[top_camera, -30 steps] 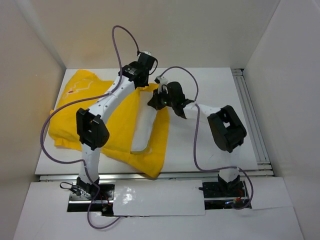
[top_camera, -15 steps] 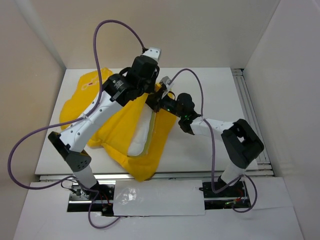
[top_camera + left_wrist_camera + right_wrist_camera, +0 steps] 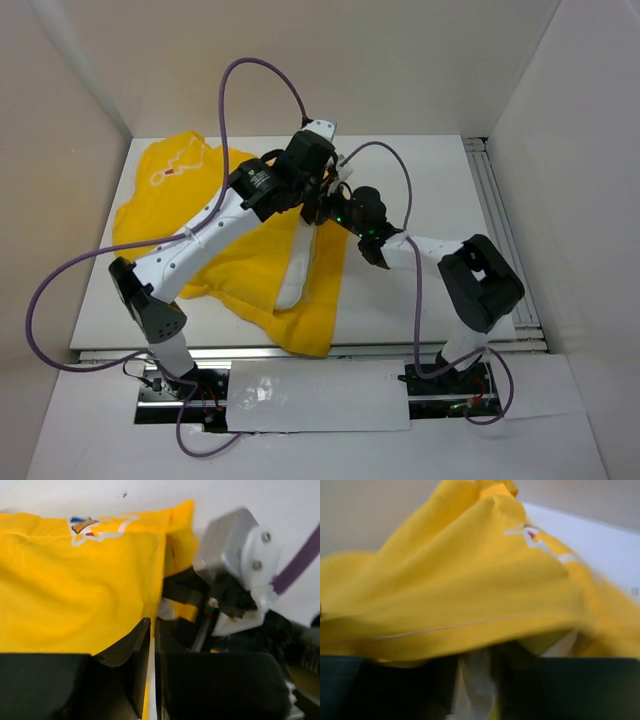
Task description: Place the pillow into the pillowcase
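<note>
The bright yellow pillowcase (image 3: 160, 205) lies rumpled over the left and middle of the table. A narrow white strip of the pillow (image 3: 297, 265) shows at its open right edge. Both grippers meet at the top of that opening. My left gripper (image 3: 318, 190) has its jaws a slit apart (image 3: 152, 630), just above the pillowcase (image 3: 75, 595). My right gripper (image 3: 326, 207) is blurred; its fingers stand apart (image 3: 475, 660) with white pillow cloth (image 3: 477, 690) between them and yellow pillowcase (image 3: 470, 590) draped over them.
The right arm's grey wrist housing (image 3: 235, 545) sits close in front of my left fingers. Purple cables (image 3: 260, 65) loop above both arms. White walls enclose the table (image 3: 440, 170), with a metal rail (image 3: 500, 230) along its right side.
Both grippers' jaws have parted from shut. The left arm has swung right toward the right gripper. The pillowcase, bunched up half a second ago, has dropped flatter and hides more of the pillow.
</note>
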Controlling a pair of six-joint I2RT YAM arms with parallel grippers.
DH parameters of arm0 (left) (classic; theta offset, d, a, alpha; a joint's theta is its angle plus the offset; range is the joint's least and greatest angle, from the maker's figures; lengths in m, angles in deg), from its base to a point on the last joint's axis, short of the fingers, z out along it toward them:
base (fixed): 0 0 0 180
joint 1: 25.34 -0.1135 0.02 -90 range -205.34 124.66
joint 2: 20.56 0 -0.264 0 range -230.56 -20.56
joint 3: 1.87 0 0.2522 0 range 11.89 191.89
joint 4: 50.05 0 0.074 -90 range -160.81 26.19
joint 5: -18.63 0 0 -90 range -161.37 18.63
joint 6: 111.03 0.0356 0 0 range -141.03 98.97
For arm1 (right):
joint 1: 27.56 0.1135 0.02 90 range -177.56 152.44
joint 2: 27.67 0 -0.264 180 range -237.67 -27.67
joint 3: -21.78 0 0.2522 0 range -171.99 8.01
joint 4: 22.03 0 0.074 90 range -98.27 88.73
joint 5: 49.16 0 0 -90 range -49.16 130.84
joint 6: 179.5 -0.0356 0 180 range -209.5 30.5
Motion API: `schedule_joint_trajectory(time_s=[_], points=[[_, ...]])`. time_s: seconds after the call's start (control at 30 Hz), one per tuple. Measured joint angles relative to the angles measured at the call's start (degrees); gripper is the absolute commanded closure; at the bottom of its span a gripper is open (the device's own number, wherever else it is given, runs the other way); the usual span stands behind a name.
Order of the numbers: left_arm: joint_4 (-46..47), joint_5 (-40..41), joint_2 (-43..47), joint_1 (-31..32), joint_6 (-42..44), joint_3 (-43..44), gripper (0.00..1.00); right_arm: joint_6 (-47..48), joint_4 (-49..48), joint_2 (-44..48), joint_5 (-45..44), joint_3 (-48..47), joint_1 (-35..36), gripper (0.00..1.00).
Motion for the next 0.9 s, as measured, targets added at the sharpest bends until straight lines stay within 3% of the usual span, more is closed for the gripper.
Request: schedule_joint_trajectory(time_s=[0.07,0.1,0.13,0.2,0.23,0.47,0.6,0.73,0.9], points=[[0.55,-0.13,-2.36,-0.70,-0.94,1.53,0.70,-0.42,4.37,2.93,-1.36,3.30,-0.94,0.16],[0.87,-0.39,-4.15,-1.14,-1.49,2.84,0.61,-0.81,6.43,4.57,-1.97,5.33,-1.38,0.00],[1.22,-0.79,-5.99,-1.62,-1.68,4.22,0.37,-1.09,8.79,6.23,-2.32,7.28,-1.55,0.00],[1.31,-2.38,-9.79,-3.04,-2.38,6.95,0.08,-1.09,13.90,10.12,-2.56,11.04,-1.40,0.00],[1.40,-3.02,-11.37,-3.91,-2.69,7.96,0.00,-1.29,17.31,12.57,-2.93,12.44,-1.25,0.00],[1.40,-4.76,-12.22,-7.30,-3.26,5.05,0.00,-3.43,34.25,32.89,-10.84,18.14,-0.52,0.00],[3.74,-4.85,-4.87,-5.95,-2.60,-9.57,0.00,-6.19,42.32,43.06,-16.79,19.45,-1.16,0.00],[3.69,-4.92,0.61,-2.43,-2.89,-22.91,0.00,-7.50,49.40,45.55,-20.15,19.54,-3.15,0.00],[6.97,-8.02,0.61,0.28,-2.84,-31.82,0.00,-7.80,53.90,45.00,-20.13,20.37,-5.09,0.00]])
